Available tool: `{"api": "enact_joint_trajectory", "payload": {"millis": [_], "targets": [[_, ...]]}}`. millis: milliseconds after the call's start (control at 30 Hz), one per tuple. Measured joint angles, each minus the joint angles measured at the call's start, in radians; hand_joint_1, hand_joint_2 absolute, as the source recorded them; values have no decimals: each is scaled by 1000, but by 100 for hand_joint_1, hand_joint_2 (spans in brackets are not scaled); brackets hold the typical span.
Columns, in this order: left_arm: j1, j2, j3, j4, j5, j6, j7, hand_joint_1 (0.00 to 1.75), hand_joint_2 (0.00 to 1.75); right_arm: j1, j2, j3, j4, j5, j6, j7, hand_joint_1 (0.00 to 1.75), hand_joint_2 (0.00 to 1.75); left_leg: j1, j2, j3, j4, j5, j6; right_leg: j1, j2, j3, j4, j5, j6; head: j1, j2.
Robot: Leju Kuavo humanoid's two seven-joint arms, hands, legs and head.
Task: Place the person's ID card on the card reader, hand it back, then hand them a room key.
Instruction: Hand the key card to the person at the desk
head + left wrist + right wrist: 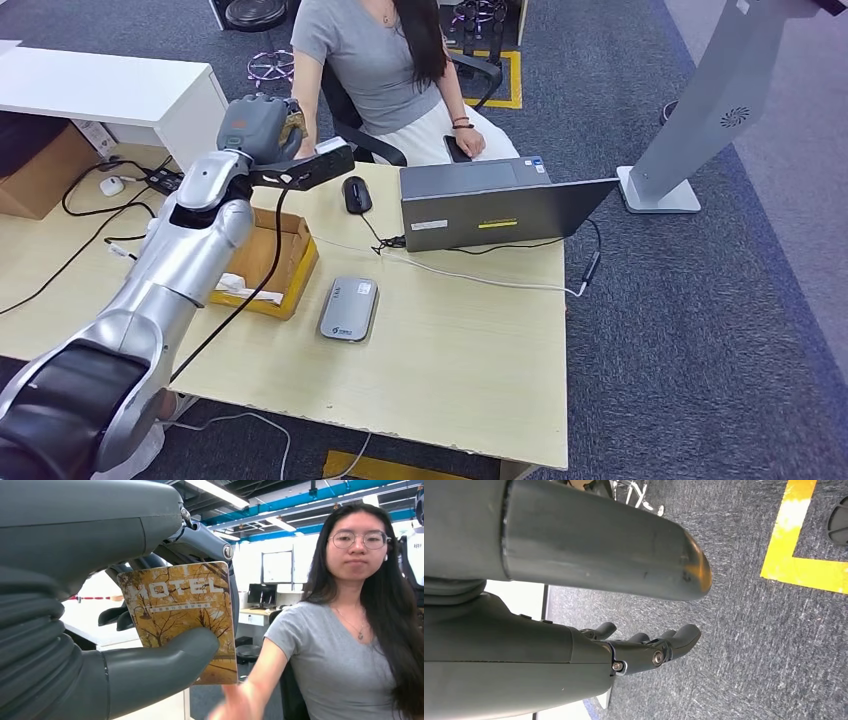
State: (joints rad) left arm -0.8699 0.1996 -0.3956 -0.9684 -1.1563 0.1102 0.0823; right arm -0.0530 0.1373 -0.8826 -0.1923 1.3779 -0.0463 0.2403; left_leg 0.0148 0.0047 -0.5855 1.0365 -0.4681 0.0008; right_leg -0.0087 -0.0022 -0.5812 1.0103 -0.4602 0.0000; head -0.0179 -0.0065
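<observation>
Between left hand (pixel 125 630) thumb and fingers, room key (pixel 182 615), upright, facing person (pixel 350 630).

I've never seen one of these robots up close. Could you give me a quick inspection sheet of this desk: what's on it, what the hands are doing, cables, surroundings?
Surface: pale wooden desk, edge chipped near the robot.
Job's things: room key card printed MOTEL, held up toward the person; grey card reader lying flat on the desk, nothing on it.
Clutter: open laptop, black mouse, cardboard box.
Hands: left hand raised, pinching the key card; right hand hanging over the carpet, holding nothing.
Cables: white cable across the desk; black cables on the adjoining desk.
Surroundings: person seated opposite, their hand reaching toward the card; grey carpet, yellow floor tape, kiosk stand.
</observation>
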Motion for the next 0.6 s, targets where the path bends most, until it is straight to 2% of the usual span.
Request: {"api": "enact_joint_trajectory", "payload": {"millis": [600], "targets": [[-15,11,0,2,-5,6,0,175,175,0,0,0,0,0,1,-1,0,0,0,0,0,0,0,0,0,0,0,0,0,0,0,0]]}}
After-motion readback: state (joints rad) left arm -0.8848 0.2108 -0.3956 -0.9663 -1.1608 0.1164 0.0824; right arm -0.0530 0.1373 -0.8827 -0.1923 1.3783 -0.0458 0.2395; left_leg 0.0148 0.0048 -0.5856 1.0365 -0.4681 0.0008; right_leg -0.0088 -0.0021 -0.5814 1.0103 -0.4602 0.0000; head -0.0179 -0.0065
